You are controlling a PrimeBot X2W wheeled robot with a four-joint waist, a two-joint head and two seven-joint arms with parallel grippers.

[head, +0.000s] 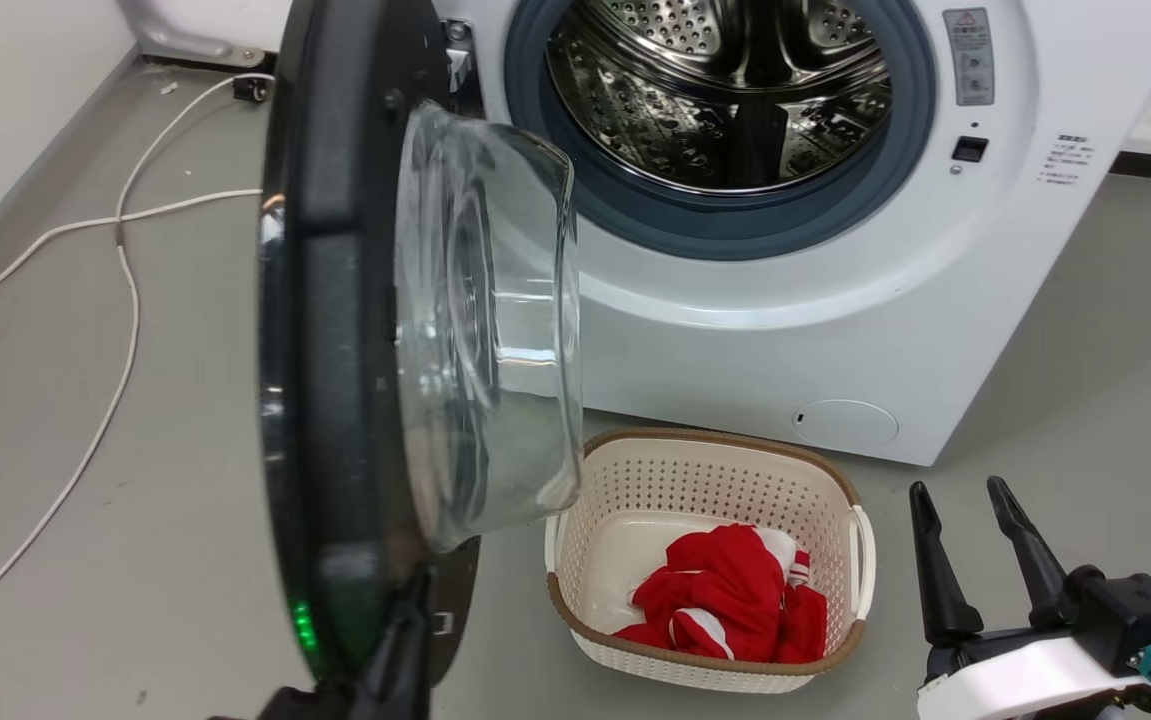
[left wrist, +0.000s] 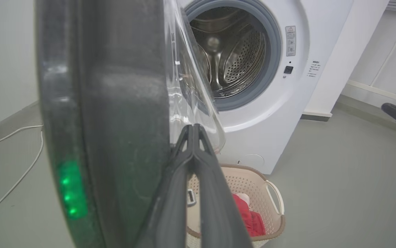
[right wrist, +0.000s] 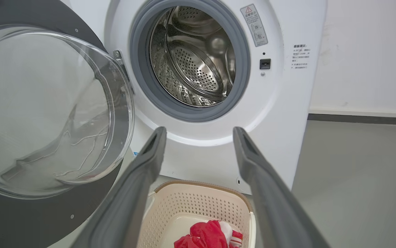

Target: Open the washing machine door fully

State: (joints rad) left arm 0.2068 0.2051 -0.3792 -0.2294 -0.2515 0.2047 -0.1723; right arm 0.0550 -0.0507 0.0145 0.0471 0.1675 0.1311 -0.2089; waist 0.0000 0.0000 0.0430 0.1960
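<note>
The washing machine door (head: 335,300) stands swung out from its hinge on the left of the drum opening, roughly square to the front of the white washing machine (head: 785,330). Its disc is upright and runs from far to near, so its thin black rim faces the robot. The outer face looks left and the clear glass bowl (head: 495,330) bulges right, by the far-left corner of the cream basket (head: 705,437). Green lights (head: 303,625) glow low on the near rim. The left gripper (left wrist: 192,128) is at the door's near lower edge, on the right, inner side. Its two fingers are pressed together with nothing between them, lying along the door's inner face with their tips up against the glass bowl. The right gripper (head: 960,490) hangs well to the right of the door, near the basket's right side, fingers spread and empty. A red cloth (head: 725,590) lies in the basket, and a white cable (head: 125,300) trails over the floor to the left.
</note>
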